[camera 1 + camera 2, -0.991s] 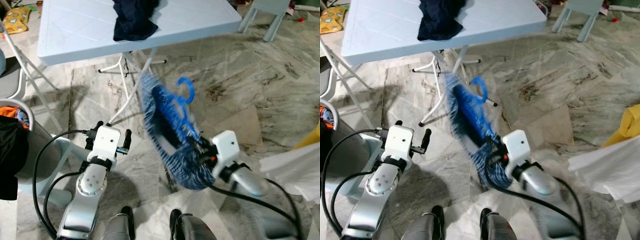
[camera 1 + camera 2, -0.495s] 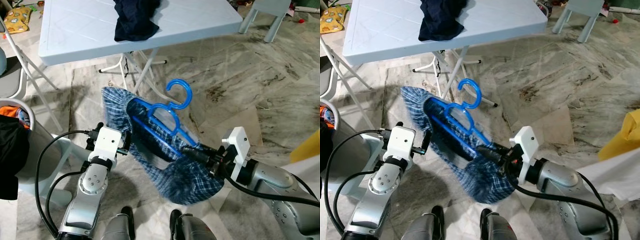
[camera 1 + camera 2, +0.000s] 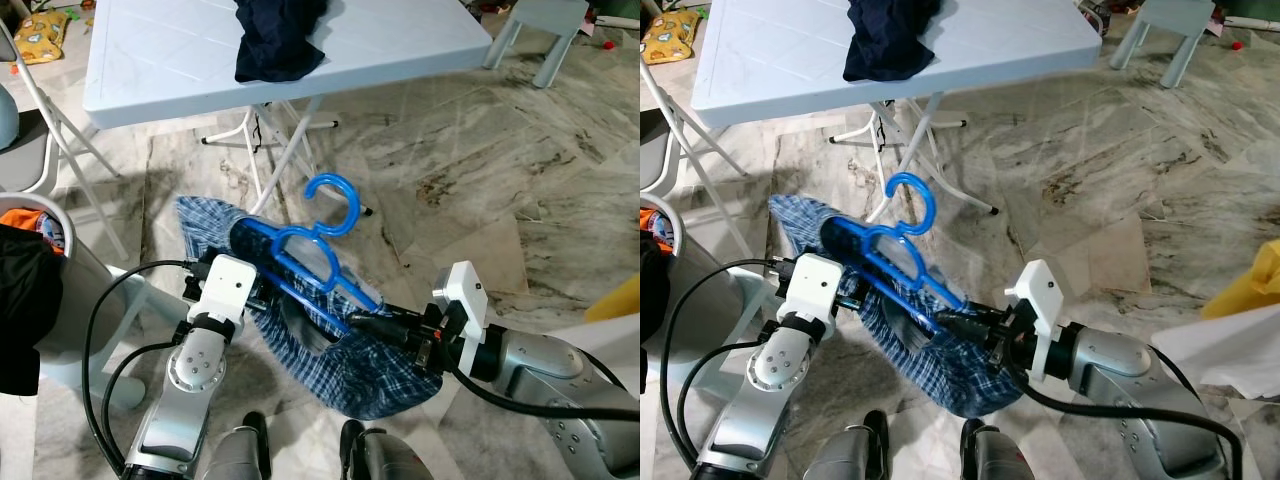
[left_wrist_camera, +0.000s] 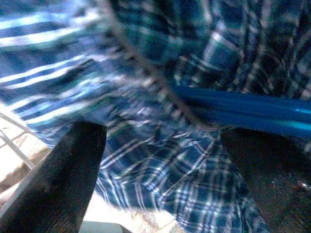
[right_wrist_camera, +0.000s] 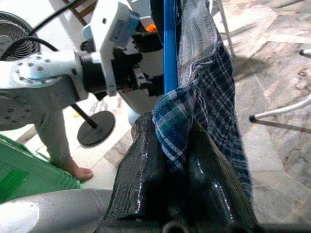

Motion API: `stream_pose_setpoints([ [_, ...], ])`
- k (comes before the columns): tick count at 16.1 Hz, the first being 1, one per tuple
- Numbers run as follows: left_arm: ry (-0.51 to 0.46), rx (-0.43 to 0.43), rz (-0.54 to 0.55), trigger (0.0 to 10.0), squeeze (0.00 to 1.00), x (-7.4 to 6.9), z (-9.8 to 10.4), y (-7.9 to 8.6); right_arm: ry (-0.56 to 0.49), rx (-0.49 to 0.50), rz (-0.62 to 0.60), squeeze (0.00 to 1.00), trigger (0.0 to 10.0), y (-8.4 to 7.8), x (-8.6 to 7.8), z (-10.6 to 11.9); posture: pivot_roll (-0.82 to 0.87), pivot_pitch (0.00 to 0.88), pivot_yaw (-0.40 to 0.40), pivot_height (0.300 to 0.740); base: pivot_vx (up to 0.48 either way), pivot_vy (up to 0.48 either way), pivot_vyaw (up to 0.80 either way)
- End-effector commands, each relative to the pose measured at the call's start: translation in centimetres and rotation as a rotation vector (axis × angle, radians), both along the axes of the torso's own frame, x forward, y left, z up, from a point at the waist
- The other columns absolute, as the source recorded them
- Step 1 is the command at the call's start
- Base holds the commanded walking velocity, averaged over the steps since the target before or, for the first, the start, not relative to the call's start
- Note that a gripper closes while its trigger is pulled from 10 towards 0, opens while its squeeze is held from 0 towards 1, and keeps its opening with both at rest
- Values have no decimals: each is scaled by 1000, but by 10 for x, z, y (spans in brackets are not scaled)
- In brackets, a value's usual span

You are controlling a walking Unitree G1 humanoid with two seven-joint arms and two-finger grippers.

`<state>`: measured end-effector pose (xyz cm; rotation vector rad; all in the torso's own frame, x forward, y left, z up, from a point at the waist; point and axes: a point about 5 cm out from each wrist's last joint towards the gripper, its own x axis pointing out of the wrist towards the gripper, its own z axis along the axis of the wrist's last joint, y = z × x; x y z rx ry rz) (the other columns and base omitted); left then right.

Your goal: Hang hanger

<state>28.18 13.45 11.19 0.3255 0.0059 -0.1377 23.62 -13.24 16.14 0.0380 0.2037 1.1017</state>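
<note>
A blue plastic hanger [image 3: 300, 255] carries a blue plaid shirt [image 3: 345, 375] and lies tilted low over the floor, its hook [image 3: 335, 198] pointing up toward the table. My right gripper [image 3: 362, 322] is shut on the lower end of the hanger and the cloth wrapped over it, which shows plainly in the right wrist view [image 5: 170, 141]. My left gripper [image 3: 235, 265] sits at the hanger's other end. In the left wrist view its fingers [image 4: 73, 170] stand wide apart, with plaid cloth and the blue bar [image 4: 243, 111] just beyond them.
A light blue folding table [image 3: 180, 70] stands ahead with a dark garment [image 3: 280, 35] on it; its legs are close behind the hanger. A grey basket [image 3: 75, 300] with dark clothes is at my left. White cloth [image 3: 600, 335] lies at right. A person's foot [image 5: 73, 167] is nearby.
The hanger with the shirt has swung from upright beside my right gripper down and to the left, so its far end now reaches my left gripper. The right grip has held throughout.
</note>
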Motion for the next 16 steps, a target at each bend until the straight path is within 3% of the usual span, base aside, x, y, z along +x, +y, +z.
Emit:
stream_pose_setpoints([
  [1, 16, 0, -14, 10000, 0, -4, -5, -4, -24, 6, 29, 0, 10000, 5, -4, 4, -39, 257, -43, 740, 0, 0, 0],
  [5, 6, -13, -69, 10000, 0, -6, -1, -15, -111, -57, -49, 0, 10000, 16, 6, -4, -37, 260, -42, 740, 0, 0, 0],
  [8, 6, -28, -80, 10000, 0, -8, 0, -16, -144, -42, -83, 0, 10000, 31, 10, -4, -31, 265, -47, 740, 0, 0, 0],
  [11, 0, -46, -85, 10000, 0, -7, 6, -18, -148, -61, -89, 0, 10000, 31, 10, -9, -27, 265, -51, 740, 0, 0, 0],
  [12, -6, -50, -90, 4784, 0, -8, 7, -19, -154, -74, -103, 0, 10000, 30, 13, -13, -29, 265, -52, 740, 0, 0, 0],
  [13, -10, -48, -86, 4118, 0, -8, 7, -18, -157, -80, -110, 0, 10000, 29, 14, -14, -28, 265, -52, 740, 0, 0, 0],
  [14, -7, -38, -59, 0, 0, -7, 5, -13, -159, -87, -114, 0, 10000, 28, 15, -15, -27, 264, -52, 740, 0, 0, 0],
  [16, -16, -52, -5, 0, 0, -4, 7, -2, -146, -97, -89, 0, 10000, 27, 11, -18, -27, 263, -53, 740, 0, 0, 0],
])
